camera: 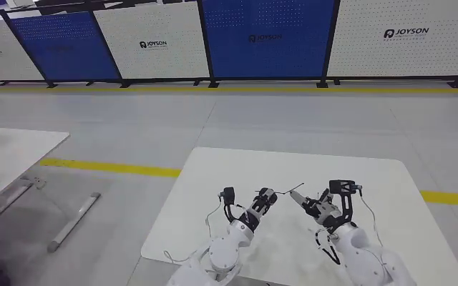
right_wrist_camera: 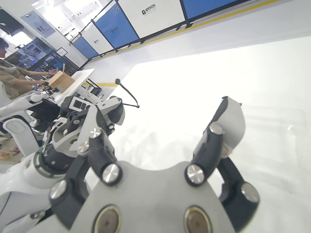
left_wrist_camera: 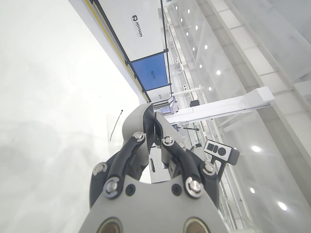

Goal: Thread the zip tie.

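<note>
Zip tie point(right_wrist_camera: 128, 93) is being pinched by the left claw point(left_wrist_camera: 153, 117), likely so the open right claw point(right_wrist_camera: 170, 110) can reach.

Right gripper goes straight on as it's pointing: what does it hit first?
Probably the bare table top: the open right gripper aims at it, nothing between its fingers. The zip tie sits off to one side of that line, though depth is unclear.

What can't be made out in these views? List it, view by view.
- Top view: zip tie too small to tell head from tail.
- Right wrist view: its near end hidden behind the open right gripper's finger.
- Left wrist view: shut left gripper covers how much strap it pinches.
</note>
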You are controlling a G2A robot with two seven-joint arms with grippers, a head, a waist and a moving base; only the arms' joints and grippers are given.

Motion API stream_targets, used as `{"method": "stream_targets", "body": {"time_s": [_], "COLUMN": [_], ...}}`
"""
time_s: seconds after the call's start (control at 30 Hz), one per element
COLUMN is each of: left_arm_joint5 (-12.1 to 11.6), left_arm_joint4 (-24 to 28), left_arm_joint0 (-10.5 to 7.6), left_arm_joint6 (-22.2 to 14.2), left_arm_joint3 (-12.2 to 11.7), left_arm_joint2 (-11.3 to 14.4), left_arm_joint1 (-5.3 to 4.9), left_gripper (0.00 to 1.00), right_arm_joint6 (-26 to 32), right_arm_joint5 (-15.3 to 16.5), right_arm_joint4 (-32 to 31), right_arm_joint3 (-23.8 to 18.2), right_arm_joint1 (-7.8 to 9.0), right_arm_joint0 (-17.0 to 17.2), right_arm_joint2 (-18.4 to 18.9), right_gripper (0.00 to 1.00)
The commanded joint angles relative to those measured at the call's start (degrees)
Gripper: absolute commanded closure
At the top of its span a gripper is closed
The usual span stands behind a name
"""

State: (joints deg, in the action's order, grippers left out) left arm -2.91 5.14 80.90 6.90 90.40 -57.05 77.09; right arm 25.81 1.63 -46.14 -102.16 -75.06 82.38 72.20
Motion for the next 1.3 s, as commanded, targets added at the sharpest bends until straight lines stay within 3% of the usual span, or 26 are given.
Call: {"method": "stream_targets", "body": {"time_s": [0.0, 0.13, 0.37, 0.7, 0.83, 0.9, 1.0, 1.27], "left_arm_joint5": [-0.01, -0.01, 1.99, 1.99, 1.86, 1.63, 1.56, 1.58], "left_arm_joint4": [-0.01, -0.01, 6.69, 6.69, 6.53, 6.34, 6.14, 6.32], "left_arm_joint0": [0.00, 0.00, 1.31, 1.31, 1.37, 1.44, 1.52, 1.42], "left_arm_joint6": [-0.02, -0.02, -4.03, -4.03, -4.22, -4.65, -4.70, -4.23], "left_arm_joint3": [0.00, 0.00, 2.48, 2.48, 2.47, 2.54, 2.69, 3.07], "left_arm_joint2": [-0.01, -0.01, -1.29, -1.29, -1.11, -0.87, -0.68, -0.75], "left_arm_joint1": [0.00, 0.00, -0.07, -0.07, -0.05, -0.04, -0.01, 0.11], "left_gripper": [1.00, 1.00, 1.00, 1.00, 1.00, 1.00, 1.00, 1.00], "right_arm_joint6": [-0.05, -0.47, 1.92, 2.39, -0.33, -0.79, -0.29, 2.04], "right_arm_joint5": [0.02, 0.33, 5.59, 5.83, 6.00, 5.90, 5.95, 6.91], "right_arm_joint4": [0.04, 0.22, 1.53, 2.01, 2.07, 1.81, 1.39, 0.75], "right_arm_joint3": [0.00, 0.10, 1.64, 1.79, 2.15, 2.34, 2.50, 3.48], "right_arm_joint1": [-0.01, -0.01, 0.41, 0.48, 0.46, 0.45, 0.48, 0.60], "right_arm_joint0": [0.01, 0.14, -1.04, -1.20, -1.26, -1.56, -2.13, -3.19], "right_arm_joint2": [-0.01, -0.12, 0.22, 0.57, 0.49, 0.20, -0.34, -2.00], "right_gripper": [0.00, 0.00, 0.00, 0.00, 0.02, 0.62, 1.00, 1.00]}}
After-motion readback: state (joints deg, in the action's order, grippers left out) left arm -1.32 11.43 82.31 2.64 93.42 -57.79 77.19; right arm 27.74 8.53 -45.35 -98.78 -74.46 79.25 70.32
